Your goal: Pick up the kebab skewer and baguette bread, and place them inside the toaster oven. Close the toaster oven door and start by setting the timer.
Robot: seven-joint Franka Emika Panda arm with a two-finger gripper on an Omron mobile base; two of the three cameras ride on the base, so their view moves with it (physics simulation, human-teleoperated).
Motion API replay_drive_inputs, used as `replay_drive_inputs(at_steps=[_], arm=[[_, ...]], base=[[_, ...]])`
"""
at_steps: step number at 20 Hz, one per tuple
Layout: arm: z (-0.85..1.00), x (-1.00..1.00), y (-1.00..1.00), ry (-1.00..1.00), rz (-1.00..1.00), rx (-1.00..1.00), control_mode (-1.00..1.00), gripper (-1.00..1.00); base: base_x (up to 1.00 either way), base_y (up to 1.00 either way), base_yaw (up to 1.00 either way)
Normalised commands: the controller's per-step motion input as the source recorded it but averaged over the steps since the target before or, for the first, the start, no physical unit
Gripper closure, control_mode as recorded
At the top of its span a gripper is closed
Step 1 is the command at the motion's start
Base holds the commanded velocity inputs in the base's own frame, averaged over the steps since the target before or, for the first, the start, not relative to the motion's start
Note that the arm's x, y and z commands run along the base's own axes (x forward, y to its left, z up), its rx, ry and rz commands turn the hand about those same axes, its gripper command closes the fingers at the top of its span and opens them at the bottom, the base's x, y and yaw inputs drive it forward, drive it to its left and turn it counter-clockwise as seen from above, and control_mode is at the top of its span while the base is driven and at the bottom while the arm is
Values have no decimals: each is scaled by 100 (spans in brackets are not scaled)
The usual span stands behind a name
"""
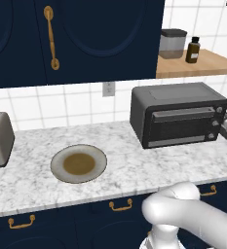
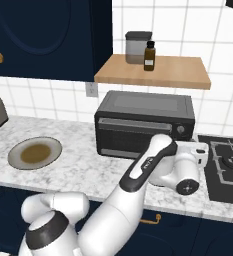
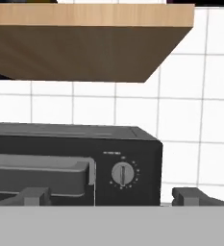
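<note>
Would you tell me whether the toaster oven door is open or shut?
Shut: the toaster oven door stands upright, flush against the toaster oven front.

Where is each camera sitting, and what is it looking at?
Left base view: behind the arm's left, looking down at the counter, plate and toaster oven; white arm at lower right.
Right base view: behind the arm's right, same counter; arm rises from lower left.
Hand view: on the hand, facing the oven's knob; open gripper at bottom.
All share the oven.
</note>
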Motion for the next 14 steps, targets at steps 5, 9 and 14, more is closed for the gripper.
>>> replay_drive_inputs(at_steps=[5,9,14], arm=[[-6,18,0,-2,0,0,-100,-100],[0,12,-1,0,0,0,-100,-100],[0,30,0,0,-2,0,-100,-100]], base=[[0,0,0],[0,0,0],[0,0,0]])
